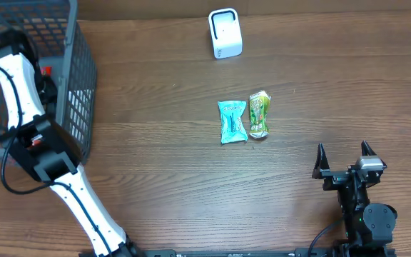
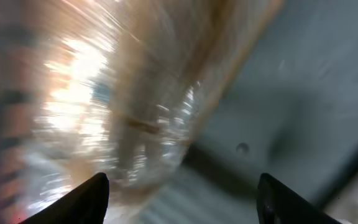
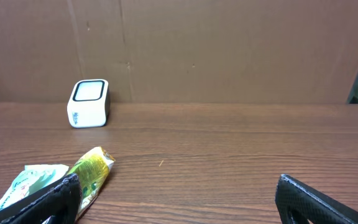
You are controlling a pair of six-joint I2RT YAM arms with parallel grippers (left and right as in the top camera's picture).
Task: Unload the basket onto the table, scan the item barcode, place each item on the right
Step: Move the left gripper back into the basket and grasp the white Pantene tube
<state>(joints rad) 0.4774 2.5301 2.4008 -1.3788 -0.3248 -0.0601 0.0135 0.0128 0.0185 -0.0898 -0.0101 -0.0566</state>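
Two items lie side by side mid-table: a teal packet and a green-yellow packet. The white barcode scanner stands at the back of the table. My left arm reaches into the dark mesh basket. In the blurred left wrist view my left gripper is open, its fingers wide apart, in front of a shiny clear-wrapped brownish item. My right gripper rests open near the front right, holding nothing, right of the packets.
The basket fills the table's far-left corner, and a small red object shows inside it beside my arm. A brown cardboard wall rises behind the table.
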